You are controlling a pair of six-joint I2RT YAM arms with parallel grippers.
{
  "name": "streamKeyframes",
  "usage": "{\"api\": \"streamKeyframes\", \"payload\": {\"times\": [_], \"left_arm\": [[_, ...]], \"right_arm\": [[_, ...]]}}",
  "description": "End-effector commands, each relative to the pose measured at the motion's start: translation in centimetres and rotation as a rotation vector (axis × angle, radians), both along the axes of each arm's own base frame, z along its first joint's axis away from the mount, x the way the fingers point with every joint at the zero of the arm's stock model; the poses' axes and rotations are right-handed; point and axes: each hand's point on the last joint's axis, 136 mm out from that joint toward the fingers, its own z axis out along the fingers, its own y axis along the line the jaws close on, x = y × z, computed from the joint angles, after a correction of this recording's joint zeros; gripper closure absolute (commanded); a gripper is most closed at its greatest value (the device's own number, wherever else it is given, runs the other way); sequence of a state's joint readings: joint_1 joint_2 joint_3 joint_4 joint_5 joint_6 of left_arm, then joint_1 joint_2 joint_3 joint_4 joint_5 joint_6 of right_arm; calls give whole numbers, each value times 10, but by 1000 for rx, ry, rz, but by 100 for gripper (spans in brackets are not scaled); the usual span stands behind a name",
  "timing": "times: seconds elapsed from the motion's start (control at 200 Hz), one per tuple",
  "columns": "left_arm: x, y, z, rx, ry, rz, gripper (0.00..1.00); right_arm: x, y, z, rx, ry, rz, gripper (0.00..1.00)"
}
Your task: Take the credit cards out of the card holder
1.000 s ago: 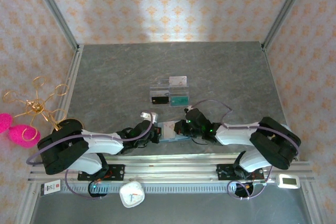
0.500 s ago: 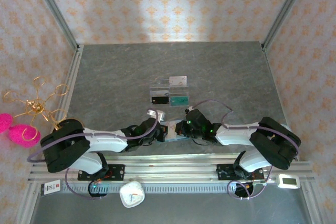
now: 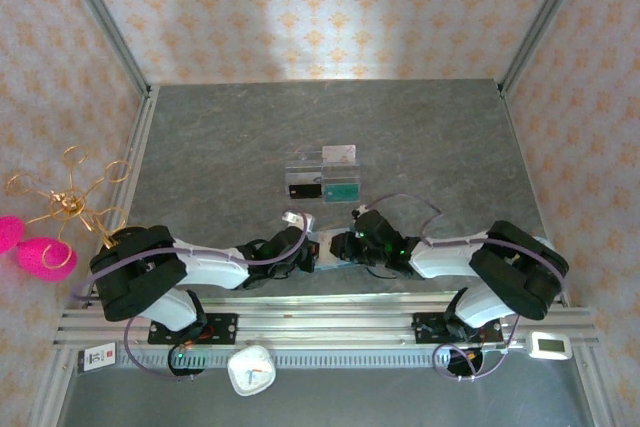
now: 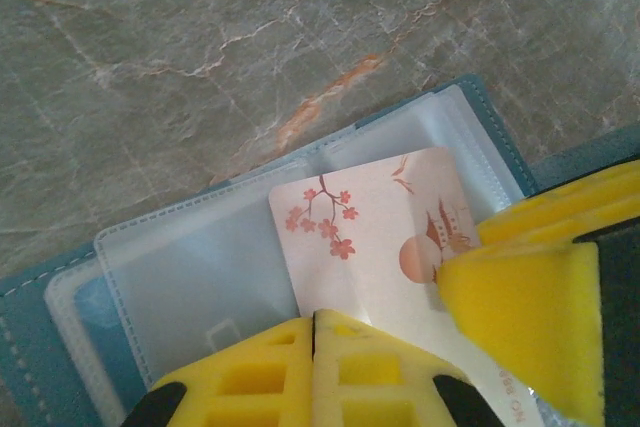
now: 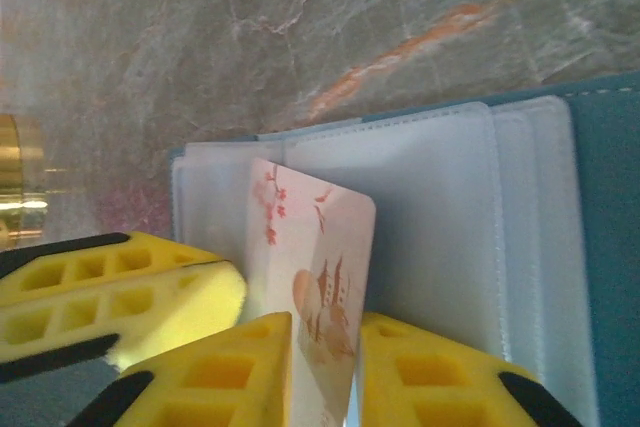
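Note:
The card holder [image 4: 200,277] lies open on the stone table, teal cover [image 5: 610,247] down and clear sleeves up; it sits between both arms near the front edge [image 3: 325,249]. A credit card [image 4: 370,217], pale with a pink blossom print, sticks out of a sleeve. My right gripper [image 5: 325,327] straddles that card [image 5: 320,237], its fingers slightly apart with a gap beside the card. My left gripper [image 4: 315,322] is shut, its tips pressed on the sleeve at the card's left edge. A bluer patch [image 4: 85,297] shows through the left sleeve.
A clear acrylic tray [image 3: 322,172] stands mid-table with a black card [image 3: 302,190], a teal-green card [image 3: 342,189] and a pale grey card [image 3: 338,154]. A gold wire ornament [image 3: 70,197] and pink balls [image 3: 30,247] sit outside the left rail.
My left gripper has moved right, onto the card holder and up against the right gripper. The right arm has barely shifted.

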State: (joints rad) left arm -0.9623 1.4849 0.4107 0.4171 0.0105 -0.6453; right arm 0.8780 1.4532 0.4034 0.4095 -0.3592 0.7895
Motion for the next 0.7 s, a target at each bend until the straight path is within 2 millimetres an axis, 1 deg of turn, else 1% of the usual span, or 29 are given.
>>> {"api": "streamKeyframes", "payload": {"times": [0.0,0.04,0.11,0.19,0.26,0.3,0.385,0.39,0.4,0.435,0.481,0.536,0.616,0.651,0.696], "left_arm": [[-21,15,-36,106,91,-36,100],[-23,16,-38,110,96,-41,100],[-24,22,-39,118,97,-22,100],[-22,27,-31,90,74,2,100],[-20,29,-25,75,67,13,100],[-19,28,-22,60,60,12,100],[-14,21,-8,19,38,10,100],[-14,20,-6,13,34,10,100],[-13,19,-3,4,30,10,100],[-8,13,13,-44,3,11,100],[-3,3,42,-135,-48,9,100],[3,-3,82,-258,-124,16,90],[10,-4,138,-427,-232,18,79],[13,-2,160,-488,-274,25,73],[15,2,182,-556,-316,32,67]], "right_arm": [[-4,-4,-13,-31,32,1,76],[-4,-4,-13,-34,31,0,76],[-1,-11,-12,-57,18,-30,86],[2,-23,-8,-92,-10,-73,91],[4,-39,-6,-123,-29,-115,93],[4,-47,-4,-133,-41,-137,94],[5,-57,11,-134,-91,-154,100],[5,-57,11,-136,-92,-153,100],[5,-57,18,-121,-110,-152,100],[7,-57,30,-103,-148,-147,100],[9,-56,50,-67,-206,-141,100],[12,-55,77,-7,-284,-143,100],[17,-56,121,107,-407,-172,100],[19,-57,140,160,-449,-188,100],[20,-58,165,237,-500,-212,100]]}}
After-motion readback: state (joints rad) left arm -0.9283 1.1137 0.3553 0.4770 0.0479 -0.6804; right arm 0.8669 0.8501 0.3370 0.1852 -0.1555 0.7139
